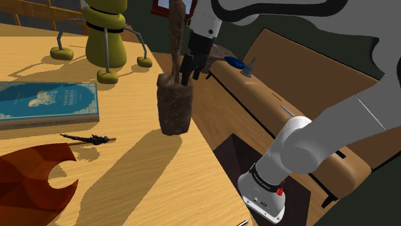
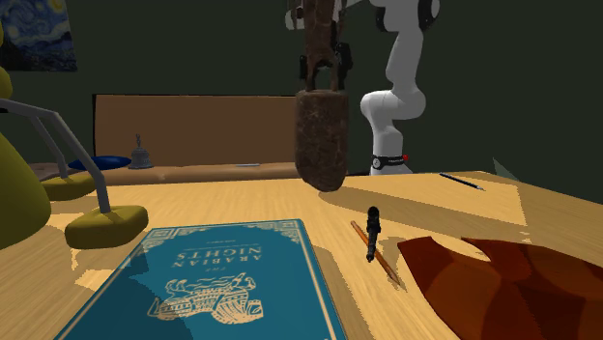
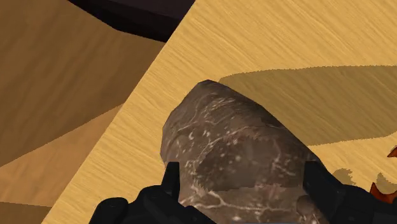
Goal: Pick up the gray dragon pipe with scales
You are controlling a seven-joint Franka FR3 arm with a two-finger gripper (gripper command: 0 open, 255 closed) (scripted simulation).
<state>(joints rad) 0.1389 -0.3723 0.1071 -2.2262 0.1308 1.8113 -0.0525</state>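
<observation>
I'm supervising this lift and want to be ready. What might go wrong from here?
1. The hand clasps the brown mottled club by its upper part, the bulky end hanging below; it may swing or slip.
2. It hangs near the edge of the table, so a drop might send it off the side.

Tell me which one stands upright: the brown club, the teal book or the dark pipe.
The brown club, clasped in the claw; the teal book and dark pipe lie flat on the table.
</observation>
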